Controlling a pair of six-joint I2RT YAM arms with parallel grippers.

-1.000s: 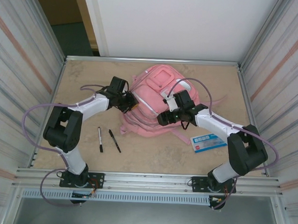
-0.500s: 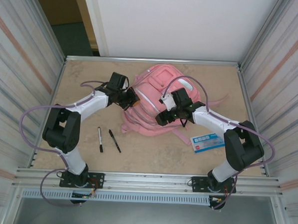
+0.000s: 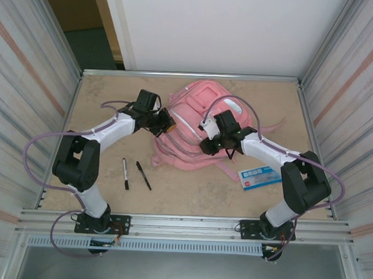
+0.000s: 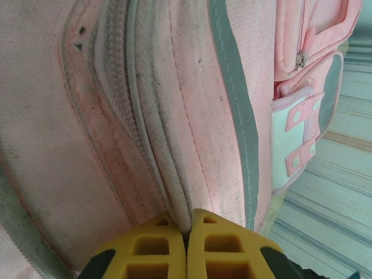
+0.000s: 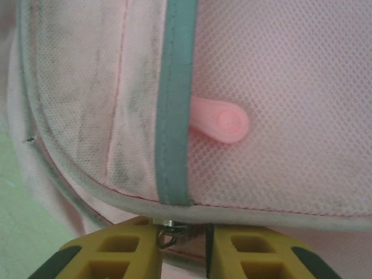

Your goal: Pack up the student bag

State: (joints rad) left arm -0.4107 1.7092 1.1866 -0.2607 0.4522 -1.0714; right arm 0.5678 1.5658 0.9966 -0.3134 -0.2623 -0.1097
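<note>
The student bag, a large pink backpack with grey zip stripes, lies at the table's middle back. My left gripper is at the bag's left side. In the left wrist view its yellow fingers are shut on a raised fold of fabric beside the zip. My right gripper is at the bag's front right edge. In the right wrist view a metal zip slider ring sits in the narrow gap between its closing fingers, under the bag's grey-piped rim. A pink rubber tab lies on the mesh above.
Two black pens lie on the table left of the bag's front. A blue and white flat box lies to the right, by the right arm. Metal walls close in both sides.
The left gripper moved slightly toward the back with the bag's fold in it. The right gripper turned a little at the bag's edge. The bag's shape changed slightly.
</note>
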